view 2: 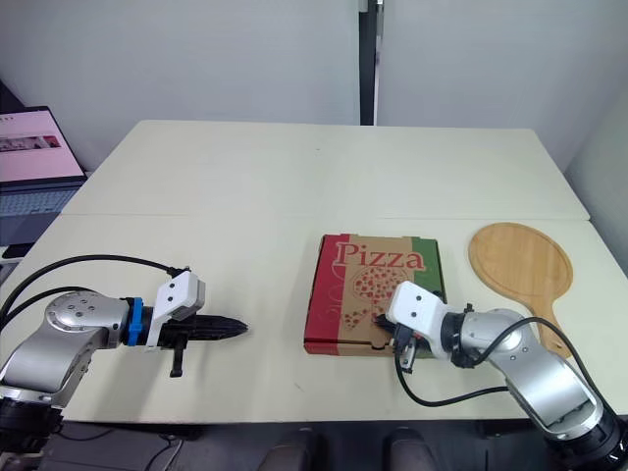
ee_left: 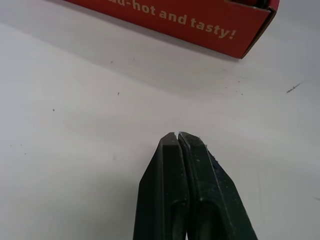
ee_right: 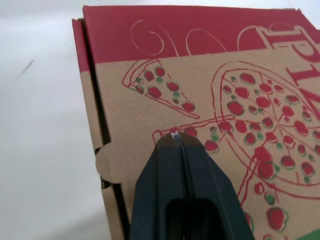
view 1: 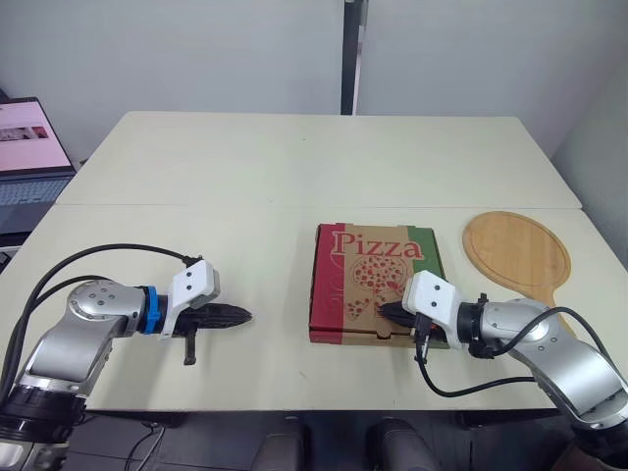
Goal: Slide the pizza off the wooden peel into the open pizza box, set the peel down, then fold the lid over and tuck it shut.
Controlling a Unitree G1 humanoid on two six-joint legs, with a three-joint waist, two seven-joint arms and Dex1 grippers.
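The left arm is reaching low across the lower left of the frame, its left claw pressed together and pointing at the pizza box from well apart, over the table. The right arm is bending in from the lower right, with the right claw also pressed together over the lid's near edge. The box is lying closed at centre, hiding its inside. The wooden peel is lying flat to its right, its handle partly covered by the right arm. A laptop is being cut off at the left edge
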